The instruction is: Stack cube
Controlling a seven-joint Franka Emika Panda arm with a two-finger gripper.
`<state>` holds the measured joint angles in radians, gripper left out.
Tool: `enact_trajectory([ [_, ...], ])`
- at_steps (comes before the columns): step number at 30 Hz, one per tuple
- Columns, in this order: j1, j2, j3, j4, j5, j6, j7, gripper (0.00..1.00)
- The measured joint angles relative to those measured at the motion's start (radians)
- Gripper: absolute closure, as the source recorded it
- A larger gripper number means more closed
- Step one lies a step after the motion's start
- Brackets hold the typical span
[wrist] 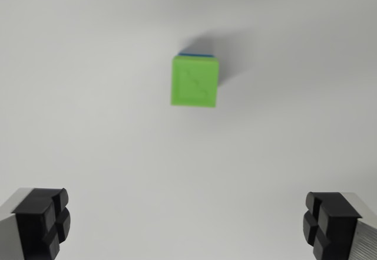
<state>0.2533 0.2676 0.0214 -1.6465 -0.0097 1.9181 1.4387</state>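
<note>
Well ahead of the spread, empty gripper (187, 224), the green cube (195, 82) already sits on a blue cube (196, 54) on the white counter (88, 124), and any careless sweep through it could likely topple the stack.

Bright green cube (195, 81) seen from above, faint mark pressed into its top face, sitting squarely on a blue cube (197, 54) of which only a thin far edge shows, pair slightly blurred, above centre frame.
</note>
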Motion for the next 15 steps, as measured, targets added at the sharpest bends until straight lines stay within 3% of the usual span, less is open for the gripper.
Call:
enact_trajectory([
  [15, 0.0, -0.003, 0.0, 0.02, 0.0, -0.023, 0.0, 0.0],
])
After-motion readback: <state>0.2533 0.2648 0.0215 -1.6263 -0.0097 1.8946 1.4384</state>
